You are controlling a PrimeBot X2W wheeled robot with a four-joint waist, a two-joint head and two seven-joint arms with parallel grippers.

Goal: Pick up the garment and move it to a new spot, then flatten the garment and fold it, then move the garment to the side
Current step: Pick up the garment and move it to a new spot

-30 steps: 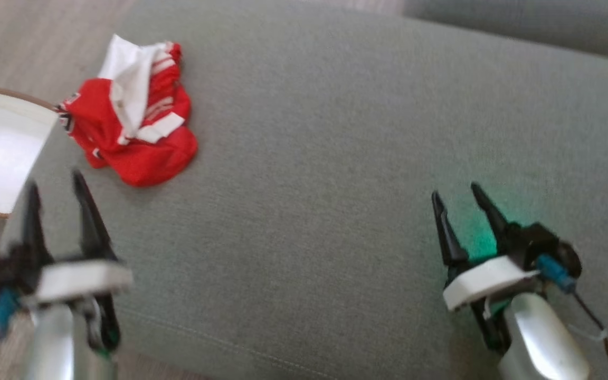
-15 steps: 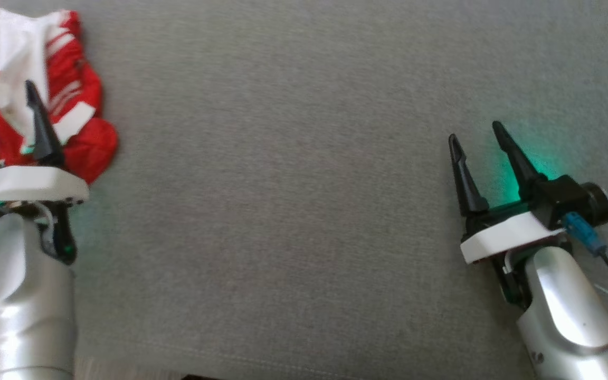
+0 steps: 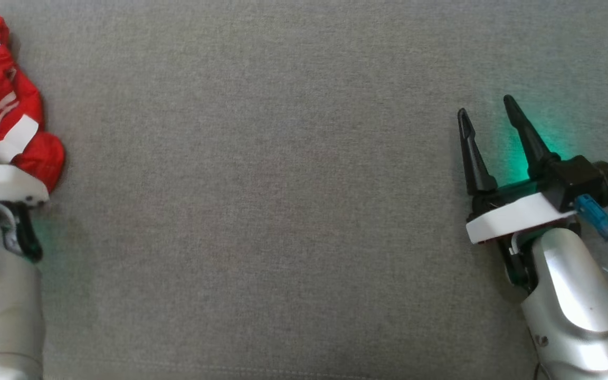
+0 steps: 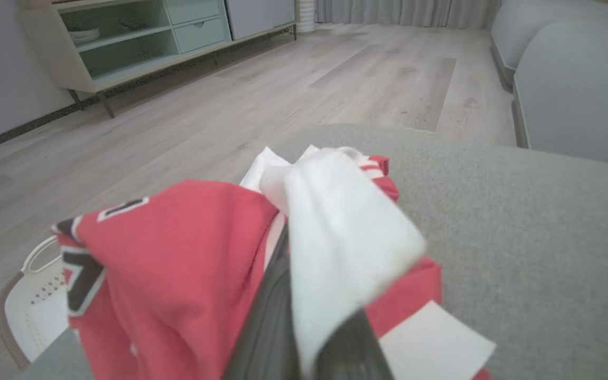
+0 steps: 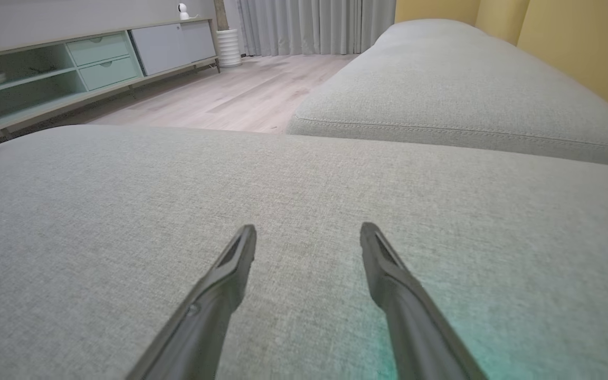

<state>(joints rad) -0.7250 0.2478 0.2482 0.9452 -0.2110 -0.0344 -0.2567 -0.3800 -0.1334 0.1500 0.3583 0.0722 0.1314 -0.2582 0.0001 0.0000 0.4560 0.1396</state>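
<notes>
Left end effector (image 4: 283,253) clamped on red-white garment (image 4: 177,248) at cushion (image 3: 283,184) left edge; right end effector (image 3: 486,107) open over right side.

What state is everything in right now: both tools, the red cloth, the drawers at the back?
left tool: shut on the garment's white fold.
right tool: open, holding nothing, above the cushion.
garment: crumpled, not yet flattened or folded, at the cushion's left edge.
drawers: shut.
</notes>
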